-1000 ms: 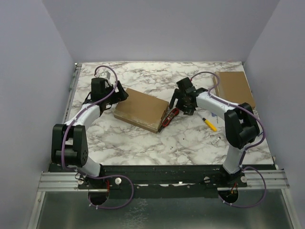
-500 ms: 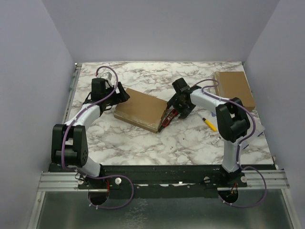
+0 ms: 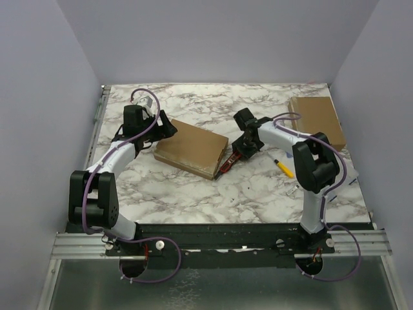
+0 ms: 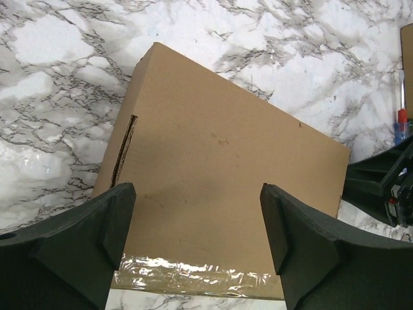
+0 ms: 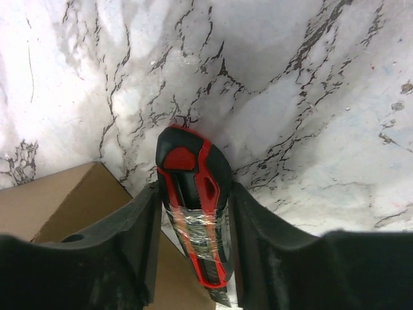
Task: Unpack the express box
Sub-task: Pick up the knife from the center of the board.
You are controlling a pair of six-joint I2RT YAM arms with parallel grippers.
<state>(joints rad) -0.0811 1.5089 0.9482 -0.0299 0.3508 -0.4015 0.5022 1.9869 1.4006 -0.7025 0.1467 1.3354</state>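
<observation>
Where the express box (image 3: 191,148) lies: we find it flat on the marble surface (image 3: 193,194), left of centre, turned at a slant and closed.
Box top: from the left wrist view we see plain brown cardboard, a strip of clear tape (image 4: 193,276) along the edge nearest the camera, and a dark slit (image 4: 124,152) near the left side.
Left end effector (image 4: 195,190): we see its fingers spread wide apart over the box's left end with nothing held between them; they hover clear of the cardboard.
Right end effector (image 5: 193,194): its fingers are clamped on the utility knife (image 5: 192,171), one pressed to each flank of the handle.
Knife: red and black, wrapped partway in clear film. From above we see it just beside the box's near right corner, and we cannot tell whether its tip touches the cardboard.
Second cardboard piece (image 3: 317,119): flat at the far right corner of the surface, well apart from the express box.
Yellow tool (image 3: 282,168): a short yellow-and-black stick on the surface to the right of the right end effector, near it but apart.
Small pale item (image 3: 293,190): on the near side of the yellow tool, close to it; too small for us to name.
Arms: both reach inward from the near edge, the left to the box's left end, the right to its right side.
</observation>
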